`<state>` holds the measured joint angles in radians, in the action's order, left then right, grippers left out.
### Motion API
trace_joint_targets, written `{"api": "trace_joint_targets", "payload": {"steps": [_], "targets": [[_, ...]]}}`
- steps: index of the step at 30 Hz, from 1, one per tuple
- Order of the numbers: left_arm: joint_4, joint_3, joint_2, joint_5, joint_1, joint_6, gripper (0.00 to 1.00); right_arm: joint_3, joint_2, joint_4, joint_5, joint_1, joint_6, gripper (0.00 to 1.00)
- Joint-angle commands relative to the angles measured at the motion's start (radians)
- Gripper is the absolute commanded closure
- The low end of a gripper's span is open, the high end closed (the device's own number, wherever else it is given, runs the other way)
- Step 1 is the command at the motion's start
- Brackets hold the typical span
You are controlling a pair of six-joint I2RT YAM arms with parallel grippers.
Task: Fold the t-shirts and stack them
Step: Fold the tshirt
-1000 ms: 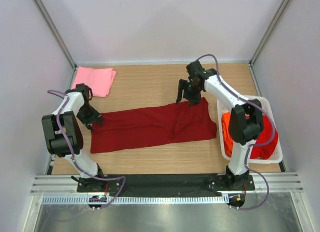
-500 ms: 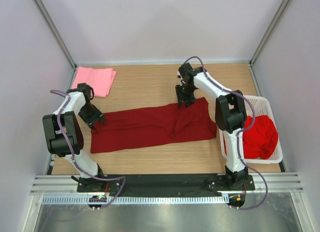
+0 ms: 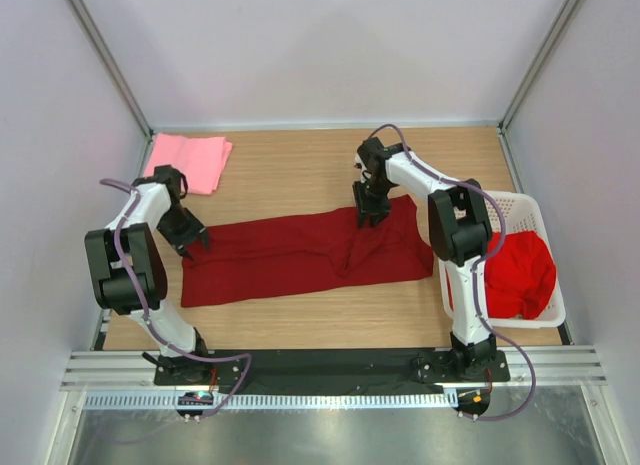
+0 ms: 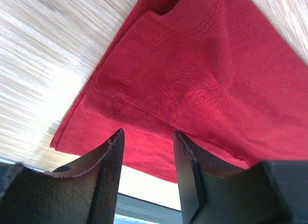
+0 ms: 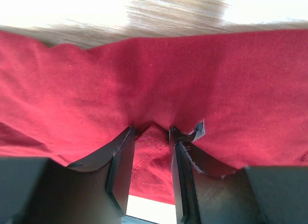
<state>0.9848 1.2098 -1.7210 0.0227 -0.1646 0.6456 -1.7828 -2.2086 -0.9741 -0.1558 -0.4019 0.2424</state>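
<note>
Right gripper (image 3: 367,213) closes on the maroon t-shirt (image 3: 300,255)
It has come down near the far hem and narrowed its jaws onto a pucker of cloth. The left gripper (image 3: 192,240), half closed, hovers over the far left corner. With the shirt spread mid-table, a fold looks ready.

Maroon shirt (image 5: 240,84) runs off both wrist views; blurred strip beyond is probably table (image 5: 178,9)
</note>
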Motion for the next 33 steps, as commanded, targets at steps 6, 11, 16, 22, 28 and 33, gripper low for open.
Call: {"api": "trace_joint_targets", "payload": {"steps": [6,11,16,22,28,33], "targets": [[0.0,0.042,0.02,-0.017,0.004,-0.02,0.53,-0.003,0.015,0.029,0.028,-0.002,0.012,0.71],[0.0,0.051,0.015,-0.017,0.004,-0.024,0.53,0.003,0.067,-0.012,0.067,-0.002,0.026,0.84],[-0.008,0.045,0.009,-0.017,0.004,-0.027,0.53,0.08,0.168,-0.054,0.091,-0.002,0.055,0.94],[-0.008,0.039,0.011,-0.017,0.002,-0.034,0.53,0.247,0.326,-0.057,0.102,-0.002,0.092,0.96],[-0.008,0.045,0.006,-0.041,0.004,-0.037,0.53,0.462,0.449,-0.003,0.065,-0.011,0.155,0.96],[-0.011,0.045,0.003,-0.046,0.004,-0.04,0.53,0.627,0.501,0.043,0.088,-0.067,0.199,0.96]]}}
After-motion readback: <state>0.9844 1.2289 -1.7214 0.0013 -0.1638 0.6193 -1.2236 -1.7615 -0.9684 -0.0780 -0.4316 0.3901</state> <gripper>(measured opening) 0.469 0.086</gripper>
